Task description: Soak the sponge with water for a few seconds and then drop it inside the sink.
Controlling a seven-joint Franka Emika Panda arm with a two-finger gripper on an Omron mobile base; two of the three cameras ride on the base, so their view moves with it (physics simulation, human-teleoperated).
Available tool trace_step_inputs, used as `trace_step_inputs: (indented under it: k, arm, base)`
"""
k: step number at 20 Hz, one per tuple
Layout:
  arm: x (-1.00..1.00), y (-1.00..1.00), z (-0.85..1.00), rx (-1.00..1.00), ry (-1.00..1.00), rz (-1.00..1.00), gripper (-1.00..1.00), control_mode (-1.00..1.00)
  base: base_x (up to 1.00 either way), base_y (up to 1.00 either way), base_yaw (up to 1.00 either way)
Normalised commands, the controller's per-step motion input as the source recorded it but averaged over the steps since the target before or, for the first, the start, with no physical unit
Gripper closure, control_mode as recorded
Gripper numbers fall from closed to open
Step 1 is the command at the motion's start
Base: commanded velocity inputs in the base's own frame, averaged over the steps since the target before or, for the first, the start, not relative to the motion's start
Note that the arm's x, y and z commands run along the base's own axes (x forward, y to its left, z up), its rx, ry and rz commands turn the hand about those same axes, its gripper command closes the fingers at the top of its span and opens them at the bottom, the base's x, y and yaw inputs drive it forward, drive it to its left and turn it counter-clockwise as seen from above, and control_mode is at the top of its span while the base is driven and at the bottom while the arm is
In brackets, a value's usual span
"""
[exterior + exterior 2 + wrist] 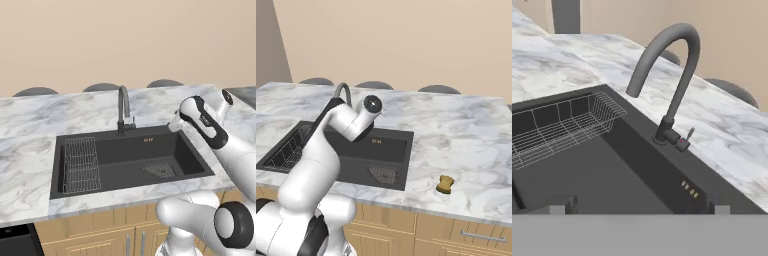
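**Ops:** Where am I in this?

**Me:** At the very start, I judge. My gripper [639, 209] has its jaws spread wide with nothing between them, poised over the sink [80, 189], a matte black basin with a wire rack [80, 165] and mesh drain [161, 170]. The sponge [445, 184], a small mustard block with wavy sides, sits on the veined marble counter [466, 140] right of the basin, well apart from my hand. The curved grey faucet [667, 75] runs dry.

**Ops:** Next?

**Me:** Swing right and pick up the sponge

Both base cameras look down from behind over the matte black rectangular sink [125, 150]; the hand camera sits close above it.
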Motion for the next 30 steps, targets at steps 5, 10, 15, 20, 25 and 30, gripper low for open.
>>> trace_step_inputs:
  k: [5, 10, 15, 20, 25, 30]
  arm:
    - [0.08, 0.00, -0.12, 0.06, -0.20, -0.01, -1.00, -1.00]
    - [0.06, 0.00, -0.24, 0.01, -0.17, 0.00, -1.00, -1.00]
    - [0.21, 0.07, -0.06, 0.00, -0.05, 0.00, -1.00, -1.00]
    - [0.06, 0.22, 0.00, 0.00, 0.00, 0.00, -1.00, -1.00]
    - [0.00, 0.02, 0.00, 0.06, 0.02, 0.00, -1.00, -1.00]
    - [0.00, 0.00, 0.00, 0.19, 0.07, 0.00, -1.00, -1.00]
  base:
    - [0.00, 0.00, 0.00]
    - [0.00, 0.00, 0.00]
    - [0.00, 0.00, 0.00]
    - [0.00, 0.00, 0.00]
    - [0.00, 0.00, 0.00]
    - [0.00, 0.00, 0.00]
